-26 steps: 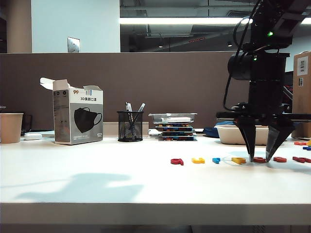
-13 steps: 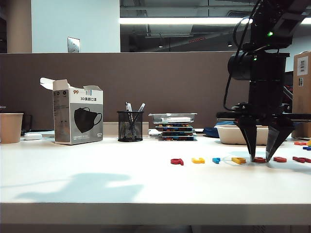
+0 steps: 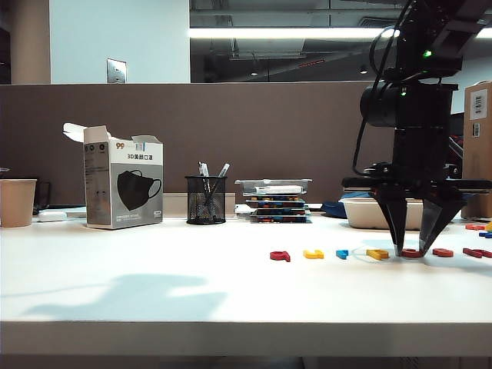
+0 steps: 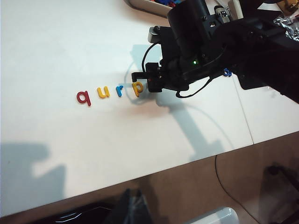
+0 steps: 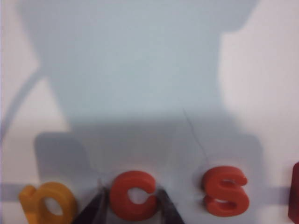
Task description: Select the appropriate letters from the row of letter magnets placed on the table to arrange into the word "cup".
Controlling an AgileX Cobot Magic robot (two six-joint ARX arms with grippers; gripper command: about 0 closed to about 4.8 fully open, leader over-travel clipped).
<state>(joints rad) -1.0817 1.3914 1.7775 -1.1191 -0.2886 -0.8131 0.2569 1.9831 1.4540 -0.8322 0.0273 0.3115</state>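
The letter magnets lie in a row on the white table (image 3: pixel 154 284): dark red "q" (image 3: pixel 280 255), yellow "u" (image 3: pixel 313 254), blue "r" (image 3: pixel 342 254), yellow "p" (image 3: pixel 377 254), orange-red "c" (image 3: pixel 411 253). My right gripper (image 3: pixel 410 250) points straight down on the "c" (image 5: pixel 133 196), and its dark fingers (image 5: pixel 91 210) press the letter from both sides, with the "p" (image 5: pixel 46 203) just beside. In the left wrist view "q" (image 4: pixel 83 97), "u" (image 4: pixel 103 92), "r" (image 4: pixel 119 90) and "p" (image 4: pixel 137 87) show, while the right arm hides the "c". My left gripper (image 4: pixel 133 207) hangs off the table's front edge, tips together.
A red "s" (image 5: pixel 225 190) lies just past the "c", with more letters (image 3: pixel 477 252) at the far right. Along the back stand a paper cup (image 3: pixel 17 201), a mask box (image 3: pixel 123 184), a mesh pen cup (image 3: pixel 206 200), stacked trays (image 3: pixel 273 201) and a white tray (image 3: pixel 377 211).
The right gripper's fingers have drawn in slightly around the "c". Both arms otherwise stay still.
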